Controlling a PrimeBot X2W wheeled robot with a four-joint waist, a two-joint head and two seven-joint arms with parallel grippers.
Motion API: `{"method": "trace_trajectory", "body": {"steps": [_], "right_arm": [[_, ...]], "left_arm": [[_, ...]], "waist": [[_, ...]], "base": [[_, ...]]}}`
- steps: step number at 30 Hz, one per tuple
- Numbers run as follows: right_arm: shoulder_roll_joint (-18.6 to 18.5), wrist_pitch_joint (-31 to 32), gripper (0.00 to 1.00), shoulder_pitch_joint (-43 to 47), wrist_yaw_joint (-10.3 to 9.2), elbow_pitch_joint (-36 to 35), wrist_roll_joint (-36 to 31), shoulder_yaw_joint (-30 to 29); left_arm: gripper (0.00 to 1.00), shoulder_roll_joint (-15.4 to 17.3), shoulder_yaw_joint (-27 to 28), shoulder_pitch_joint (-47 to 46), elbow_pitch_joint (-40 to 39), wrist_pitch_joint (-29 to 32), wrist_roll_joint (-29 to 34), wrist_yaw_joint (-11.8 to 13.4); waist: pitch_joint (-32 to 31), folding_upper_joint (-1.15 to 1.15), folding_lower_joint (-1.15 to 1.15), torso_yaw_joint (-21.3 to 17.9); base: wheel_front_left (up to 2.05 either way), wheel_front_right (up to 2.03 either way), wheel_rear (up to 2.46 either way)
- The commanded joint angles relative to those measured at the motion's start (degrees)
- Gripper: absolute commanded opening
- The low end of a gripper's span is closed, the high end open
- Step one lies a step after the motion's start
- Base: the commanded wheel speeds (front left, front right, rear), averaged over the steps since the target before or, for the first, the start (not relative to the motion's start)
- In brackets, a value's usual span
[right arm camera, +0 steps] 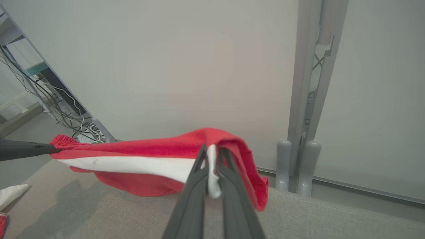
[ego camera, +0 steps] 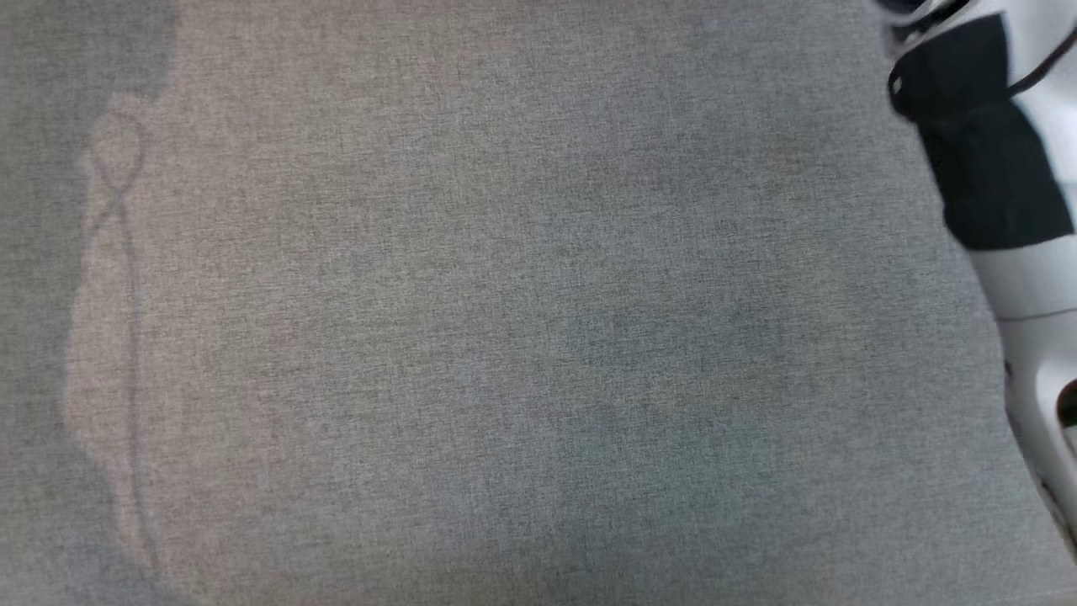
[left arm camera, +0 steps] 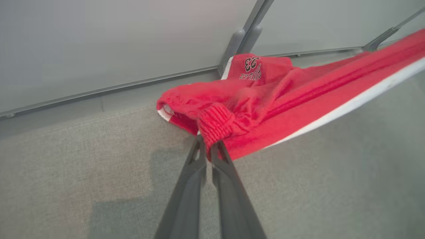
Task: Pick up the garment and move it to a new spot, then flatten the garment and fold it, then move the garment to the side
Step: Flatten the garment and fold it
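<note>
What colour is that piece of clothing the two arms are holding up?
The garment is red with a white stripe; right wrist view shows it best.

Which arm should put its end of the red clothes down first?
Left, probably: the left fingers pinch the ribbed band of the red garment, where cloth bunches low over the gray surface. The right fingers hold the white-striped edge stretched taut.

The garment [left arm camera: 282, 96] runs off the picture's right edge; the black number [left arm camera: 250, 75] on it is clear enough to read.
</note>
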Motion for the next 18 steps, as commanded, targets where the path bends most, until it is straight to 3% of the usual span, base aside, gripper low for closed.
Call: {"method": "trace_trajectory", "body": {"steps": [1,11,18], "right_arm": [[-0.5,0.6,0.00,1.2,-0.01,0.4,0.6,0.7],[-3.1,8.0,0.00,10.2,0.00,-1.9,4.2,10.2],[-6.7,10.9,0.00,20.2,0.00,-7.6,6.7,15.2]], "left_arm": [[0.00,0.8,-0.7,1.6,-0.1,0.7,-0.5,-0.1],[0.00,6.2,-5.5,11.3,-6.8,3.7,-6.5,-0.1],[0.00,8.6,-8.5,21.3,-13.4,-2.1,-8.8,-0.1]], "waist": [[0.1,0.00,-0.01,-0.2],[-4.0,0.00,-0.01,-1.4],[-12.2,0.00,-0.01,-1.2]], "base": [[0.00,0.00,0.00],[0.00,0.00,0.00],[0.00,0.00,0.00]]}}
